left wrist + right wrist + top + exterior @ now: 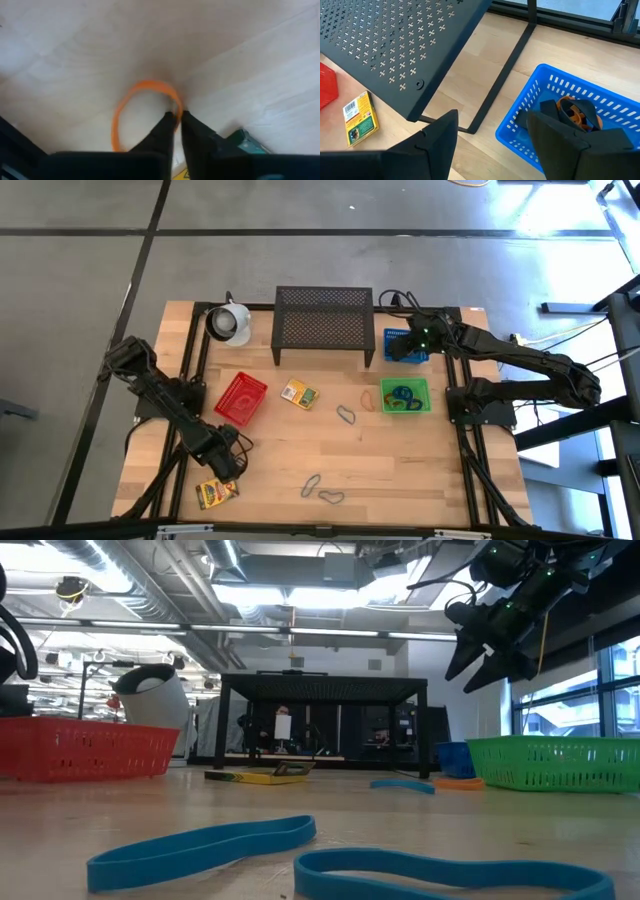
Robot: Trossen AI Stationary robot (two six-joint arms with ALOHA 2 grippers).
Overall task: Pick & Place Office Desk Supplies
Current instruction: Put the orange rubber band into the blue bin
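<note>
Left tool [176, 120] pinches a thin orange loop [131, 102] on the pale wood surface [240, 60]; right tool [492, 137], fingers apart, hangs above the blue mesh basket [530, 107].

overhead, table-level, two wrist views

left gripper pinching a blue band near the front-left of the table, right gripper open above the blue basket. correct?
Wrong on the colour. The left wrist view shows the left gripper pinching an orange loop, not a blue band. The rest holds: in the high view that gripper is near the table's front-left, and the right gripper hangs open above the blue basket.
</note>
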